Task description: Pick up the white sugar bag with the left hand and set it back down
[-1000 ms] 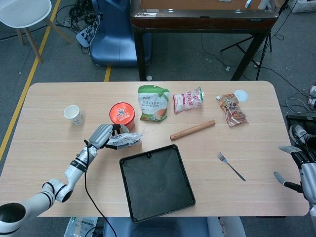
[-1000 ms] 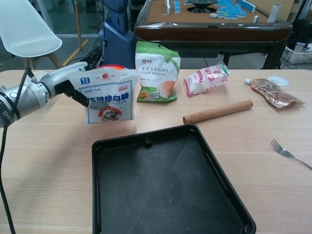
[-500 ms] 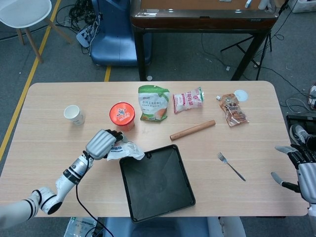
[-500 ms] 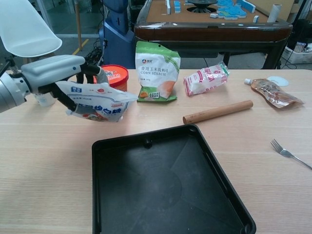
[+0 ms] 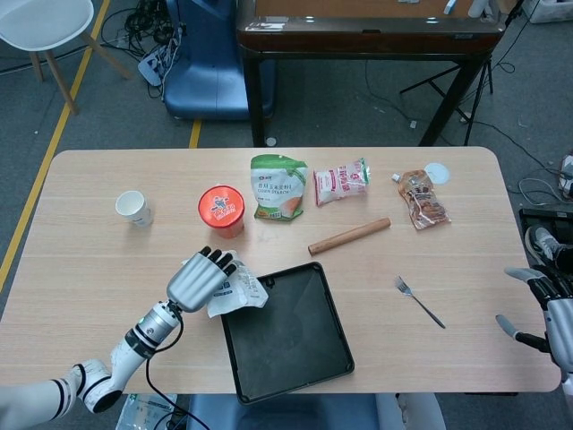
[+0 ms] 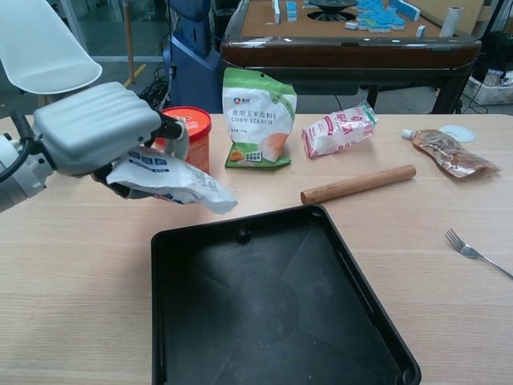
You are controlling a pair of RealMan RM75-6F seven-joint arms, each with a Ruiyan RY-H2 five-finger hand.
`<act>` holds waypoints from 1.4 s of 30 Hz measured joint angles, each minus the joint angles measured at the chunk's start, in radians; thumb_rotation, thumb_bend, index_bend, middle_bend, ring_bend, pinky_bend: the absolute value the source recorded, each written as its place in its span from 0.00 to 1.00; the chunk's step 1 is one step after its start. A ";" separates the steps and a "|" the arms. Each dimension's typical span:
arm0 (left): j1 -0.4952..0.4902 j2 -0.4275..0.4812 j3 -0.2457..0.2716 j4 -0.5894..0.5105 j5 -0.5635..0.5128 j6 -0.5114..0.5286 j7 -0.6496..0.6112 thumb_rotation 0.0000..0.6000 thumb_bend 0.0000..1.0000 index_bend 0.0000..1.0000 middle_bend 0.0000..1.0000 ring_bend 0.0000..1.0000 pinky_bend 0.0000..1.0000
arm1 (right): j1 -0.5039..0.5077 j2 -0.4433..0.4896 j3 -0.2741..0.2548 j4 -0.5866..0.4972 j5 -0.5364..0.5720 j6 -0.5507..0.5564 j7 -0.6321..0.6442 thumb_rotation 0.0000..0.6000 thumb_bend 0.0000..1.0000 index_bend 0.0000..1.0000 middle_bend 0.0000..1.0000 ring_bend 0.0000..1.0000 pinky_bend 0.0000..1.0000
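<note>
My left hand (image 5: 200,279) holds the sugar bag (image 5: 237,289) at lower left of the head view, just left of the tray (image 5: 285,331). Above it sits the noodle cup (image 5: 221,209), with the paper cup (image 5: 132,207) further left. The corn starch bag (image 5: 278,186) lies right of the noodle cup; the rolling pin (image 5: 349,236) lies above the tray. My right hand (image 5: 546,300) sits at the counter's (image 5: 89,251) far right edge.

Lab: floor cables (image 5: 143,27), taped yellow line (image 5: 54,143).

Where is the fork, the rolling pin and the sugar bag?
fork (image 5: 419,301), head view, middle of its handle
rolling pin (image 6: 358,184), chest view, middle of the stick
sugar bag (image 6: 172,174), chest view, its printed face
</note>
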 measured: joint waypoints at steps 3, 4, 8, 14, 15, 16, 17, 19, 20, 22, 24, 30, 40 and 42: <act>0.010 -0.025 0.004 0.014 0.024 0.023 0.096 1.00 0.21 0.44 0.62 0.56 0.57 | 0.000 -0.001 0.000 0.004 0.000 -0.001 0.003 1.00 0.18 0.28 0.31 0.19 0.19; 0.013 -0.032 0.006 0.019 0.032 0.030 0.122 1.00 0.21 0.44 0.62 0.56 0.57 | 0.000 -0.002 0.000 0.005 0.000 -0.001 0.004 1.00 0.18 0.28 0.31 0.19 0.19; 0.026 -0.060 0.014 0.040 0.063 0.053 0.220 1.00 0.21 0.44 0.62 0.56 0.59 | 0.000 -0.004 0.000 0.009 0.002 -0.001 0.008 1.00 0.18 0.28 0.31 0.19 0.19; 0.042 -0.094 0.031 0.074 0.114 0.076 0.341 1.00 0.21 0.44 0.64 0.57 0.61 | -0.002 -0.003 -0.001 0.010 0.004 -0.001 0.009 1.00 0.18 0.28 0.31 0.19 0.19; 0.044 -0.102 0.035 0.087 0.132 0.084 0.357 1.00 0.21 0.44 0.64 0.57 0.61 | -0.002 -0.003 0.000 0.009 0.004 -0.001 0.008 1.00 0.18 0.28 0.31 0.19 0.19; 0.045 -0.108 0.040 0.098 0.146 0.090 0.365 1.00 0.21 0.44 0.64 0.57 0.62 | -0.002 -0.002 0.000 0.008 0.005 -0.001 0.008 1.00 0.18 0.28 0.31 0.19 0.19; 0.046 -0.115 0.044 0.110 0.160 0.096 0.372 1.00 0.21 0.44 0.65 0.57 0.62 | -0.002 -0.001 0.000 0.007 0.005 -0.001 0.008 1.00 0.18 0.28 0.31 0.19 0.19; 0.049 -0.131 0.052 0.136 0.183 0.104 0.393 1.00 0.21 0.44 0.65 0.57 0.62 | -0.003 0.000 0.000 0.005 0.005 0.000 0.006 1.00 0.18 0.28 0.31 0.19 0.19; 0.050 -0.137 0.054 0.142 0.187 0.105 0.404 1.00 0.21 0.43 0.65 0.57 0.62 | -0.003 0.000 0.000 0.004 0.004 0.000 0.005 1.00 0.18 0.28 0.31 0.19 0.19; 0.055 -0.148 0.056 0.147 0.187 0.099 0.434 1.00 0.21 0.43 0.65 0.57 0.62 | -0.003 0.001 -0.001 0.001 0.003 0.001 0.004 1.00 0.18 0.28 0.31 0.19 0.19; 0.059 -0.157 0.055 0.149 0.183 0.088 0.468 1.00 0.21 0.42 0.65 0.57 0.62 | -0.004 0.002 -0.001 0.000 0.003 0.002 0.004 1.00 0.18 0.28 0.31 0.19 0.19; 0.076 -0.176 0.040 0.151 0.138 0.036 0.578 1.00 0.21 0.42 0.65 0.57 0.62 | -0.009 0.005 -0.001 0.000 0.006 0.006 0.005 1.00 0.18 0.28 0.31 0.19 0.19; 0.095 -0.175 0.003 0.115 0.074 -0.003 0.622 1.00 0.21 0.41 0.65 0.57 0.62 | -0.006 0.002 0.002 0.001 0.012 0.000 0.000 1.00 0.18 0.28 0.31 0.19 0.19; 0.095 -0.174 0.001 0.114 0.071 -0.005 0.631 1.00 0.21 0.41 0.65 0.57 0.62 | -0.006 0.002 0.002 0.001 0.013 -0.001 0.000 1.00 0.18 0.28 0.31 0.19 0.19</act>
